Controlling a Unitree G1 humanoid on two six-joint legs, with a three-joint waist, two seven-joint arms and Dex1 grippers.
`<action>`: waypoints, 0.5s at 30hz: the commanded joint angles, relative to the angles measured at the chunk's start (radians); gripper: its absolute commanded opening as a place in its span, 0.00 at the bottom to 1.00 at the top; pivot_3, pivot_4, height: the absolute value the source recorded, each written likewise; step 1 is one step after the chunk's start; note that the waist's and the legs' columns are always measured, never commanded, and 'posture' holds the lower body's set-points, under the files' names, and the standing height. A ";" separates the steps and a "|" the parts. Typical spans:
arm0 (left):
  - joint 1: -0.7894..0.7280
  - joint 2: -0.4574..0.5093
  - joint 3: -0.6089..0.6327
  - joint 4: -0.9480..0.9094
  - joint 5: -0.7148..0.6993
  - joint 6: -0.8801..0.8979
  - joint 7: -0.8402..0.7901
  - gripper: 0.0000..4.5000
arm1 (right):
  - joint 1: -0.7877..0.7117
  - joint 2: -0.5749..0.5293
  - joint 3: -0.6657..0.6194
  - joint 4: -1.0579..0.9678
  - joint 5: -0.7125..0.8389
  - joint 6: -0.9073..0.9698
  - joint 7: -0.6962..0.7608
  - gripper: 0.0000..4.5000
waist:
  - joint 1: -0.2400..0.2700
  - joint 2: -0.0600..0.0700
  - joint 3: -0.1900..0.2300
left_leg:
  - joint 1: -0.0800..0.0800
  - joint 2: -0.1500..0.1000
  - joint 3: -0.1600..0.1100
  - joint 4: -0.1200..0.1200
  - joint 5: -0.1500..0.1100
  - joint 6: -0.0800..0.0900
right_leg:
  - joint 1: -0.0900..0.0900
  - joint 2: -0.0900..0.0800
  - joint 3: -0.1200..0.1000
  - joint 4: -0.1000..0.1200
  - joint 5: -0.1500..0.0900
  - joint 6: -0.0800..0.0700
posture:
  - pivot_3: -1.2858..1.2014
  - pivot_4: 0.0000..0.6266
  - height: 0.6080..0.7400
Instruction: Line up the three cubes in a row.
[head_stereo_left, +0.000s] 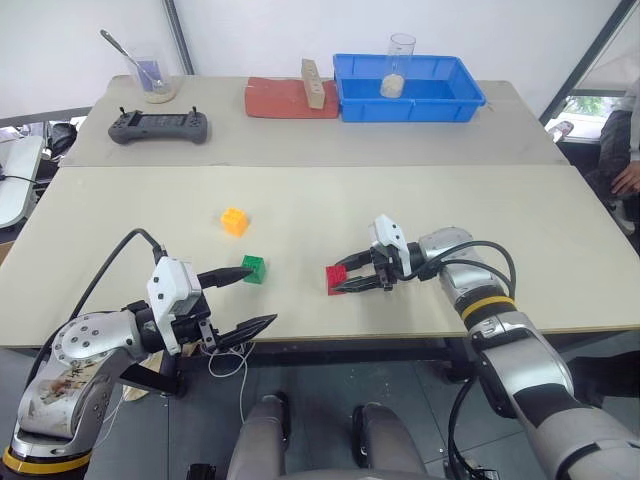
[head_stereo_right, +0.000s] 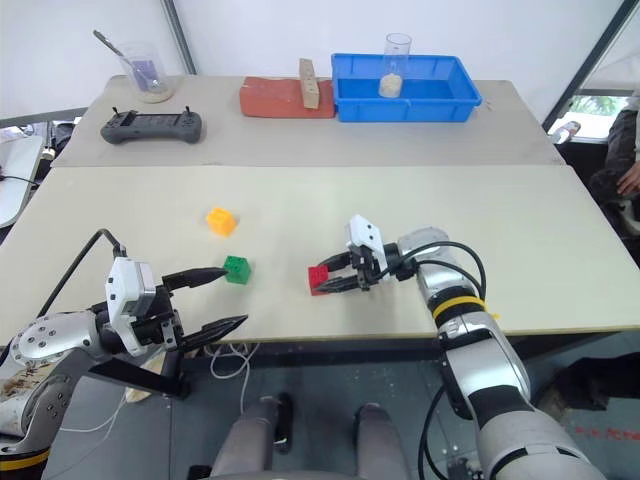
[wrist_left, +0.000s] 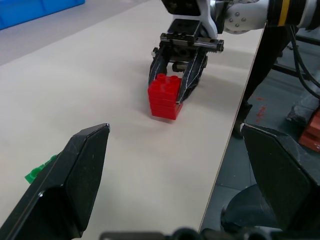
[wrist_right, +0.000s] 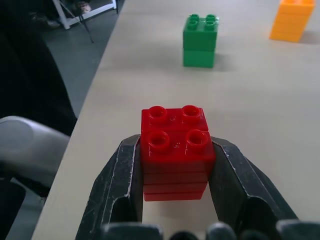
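My right gripper is shut on the red cube, its fingers clamping two opposite sides. The cube stands upright near the table's front edge and seems to rest on the tabletop. The green cube stands to its left, and the orange-yellow cube lies farther back and to the left. My left gripper hangs open at the front edge, with its upper fingertip close beside the green cube and nothing between its fingers. The left wrist view faces the red cube in the right gripper.
At the back stand a blue bin holding a clear cup, a flat red-brown slab with a tan wooden block, a grey controller and a glass with a spoon. A person sits at the right edge.
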 joint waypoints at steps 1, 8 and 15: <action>-0.015 0.012 0.014 -0.024 -0.026 -0.002 0.008 1.00 | -0.019 0.004 -0.009 0.035 -0.022 -0.059 0.008 0.43 | 0.000 0.000 0.000 | 0.000 0.000 0.000 0.000 0.000 0.000 | 0.000 0.000 0.000 0.000 0.000 0.000 | 0.52 0.24 1.00; -0.026 0.003 -0.001 0.017 -0.011 -0.022 0.009 1.00 | -0.059 -0.031 -0.038 0.101 -0.047 -0.095 0.006 0.99 | 0.000 0.000 0.000 | 0.000 0.000 0.001 0.000 0.000 0.000 | 0.000 0.000 0.000 0.000 0.000 0.000 | 0.52 0.24 1.00; 0.034 -0.145 0.018 0.033 0.100 -0.067 0.253 1.00 | 0.052 -0.115 -0.110 -0.300 0.042 0.129 -0.056 0.99 | 0.002 0.000 0.000 | 0.000 0.000 0.001 -0.001 0.000 0.000 | 0.000 -0.001 0.000 0.000 0.000 0.000 | 0.52 0.24 1.00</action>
